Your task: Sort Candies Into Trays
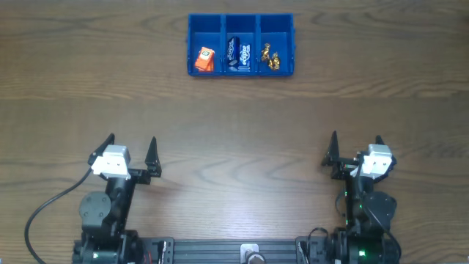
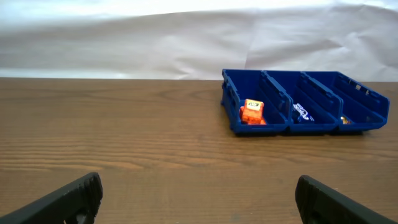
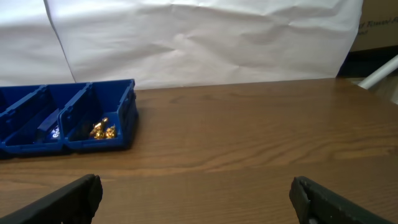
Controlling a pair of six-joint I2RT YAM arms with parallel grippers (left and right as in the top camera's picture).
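Note:
A blue tray (image 1: 241, 22) with three compartments stands at the far middle of the table. Orange candies (image 1: 204, 60) lie in its left compartment, dark blue wrapped candies (image 1: 239, 54) in the middle one, gold candies (image 1: 270, 56) in the right one. The left wrist view shows the tray (image 2: 273, 127) with the orange candies (image 2: 252, 112). The right wrist view shows the tray (image 3: 127, 99) with the gold candies (image 3: 102, 130). My left gripper (image 1: 132, 154) stands open near the front left with nothing between its fingers. My right gripper (image 1: 355, 152) stands open near the front right, likewise holding nothing.
The brown wooden table (image 1: 234, 125) stretches bare between the grippers and the tray. A white sheet (image 3: 199, 43) hangs behind the table's far edge. A black cable (image 1: 44, 213) trails from the left gripper.

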